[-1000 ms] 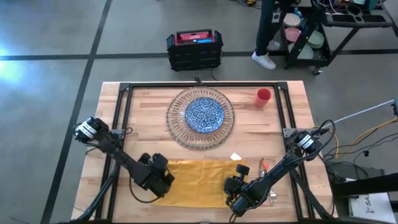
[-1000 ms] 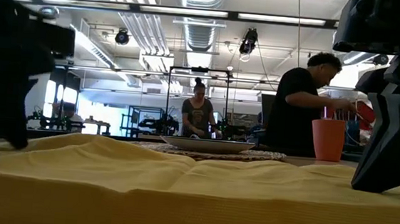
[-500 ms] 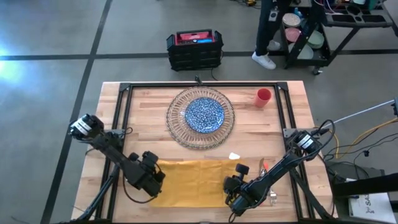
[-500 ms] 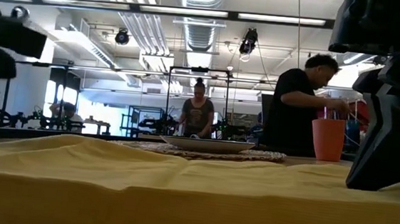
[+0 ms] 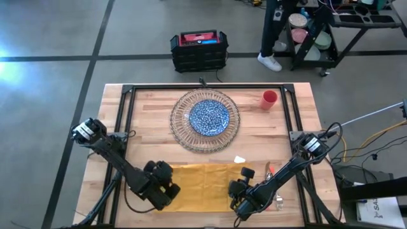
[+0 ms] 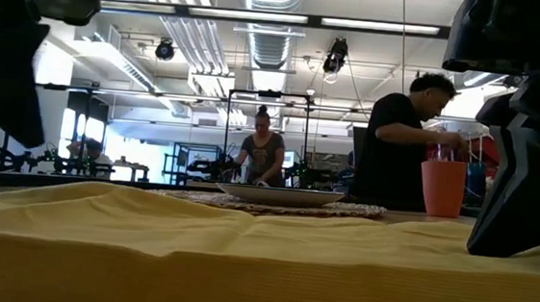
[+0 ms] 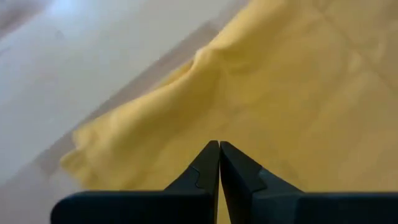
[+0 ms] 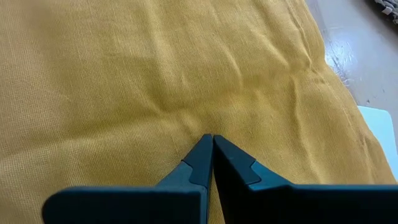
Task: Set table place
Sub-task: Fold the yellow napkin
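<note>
Both hands are seen pressed together above the yellow napkin [image 5: 197, 184]: left hand [image 7: 219, 163] near its rumpled corner, right hand [image 8: 211, 155] over its other end. Before flattening, the cloth should be pinched at its edges on the worktop [image 5: 146, 127].

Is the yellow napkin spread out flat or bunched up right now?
Spread out. The yellow napkin lies as a wide rectangle on the table, with only shallow wrinkles and one rumpled corner.
</note>
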You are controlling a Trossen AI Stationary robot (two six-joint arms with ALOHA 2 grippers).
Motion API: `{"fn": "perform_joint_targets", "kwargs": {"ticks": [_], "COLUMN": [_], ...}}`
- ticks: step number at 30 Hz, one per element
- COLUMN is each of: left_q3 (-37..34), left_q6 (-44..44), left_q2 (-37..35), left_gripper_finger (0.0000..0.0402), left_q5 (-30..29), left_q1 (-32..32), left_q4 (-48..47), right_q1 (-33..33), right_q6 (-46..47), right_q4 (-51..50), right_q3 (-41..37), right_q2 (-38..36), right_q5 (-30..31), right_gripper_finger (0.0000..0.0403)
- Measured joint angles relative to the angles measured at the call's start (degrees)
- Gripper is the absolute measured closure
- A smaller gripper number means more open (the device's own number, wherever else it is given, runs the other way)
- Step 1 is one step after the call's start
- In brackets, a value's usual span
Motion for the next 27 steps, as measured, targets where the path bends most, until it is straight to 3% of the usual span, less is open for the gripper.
{"fn": "perform_joint_targets", "kwargs": {"ticks": [2,5,15,19,27], "left_q3": [-0.4,-1.8,-6.8,-11.3,-13.5], "left_q6": [-1.8,-3.0,-0.4,2.2,-5.1], "left_q2": [0.6,0.7,0.6,0.1,-1.4], "left_gripper_finger": [0.0402,0.0402,0.0402,0.0402,0.0402], "left_q5": [-3.2,-2.5,6.2,12.9,19.2], "left_q1": [0.9,2.9,6.1,7.1,6.1], "left_q4": [-3.3,-5.5,-1.1,4.2,-0.7], "right_q1": [-0.2,-0.3,-0.5,-0.5,-0.5], "right_q6": [-0.2,-0.5,-2.1,-2.6,-2.3], "right_q4": [0.0,-0.2,-0.2,-0.2,0.2], "right_q3": [0.0,0.4,1.0,1.0,1.0], "right_q2": [0.0,0.0,0.0,0.0,0.0], "right_q5": [-0.1,-0.2,-0.4,-0.3,-0.3], "right_gripper_finger": [0.0403,0.0403,0.0403,0.0403,0.0403]}}
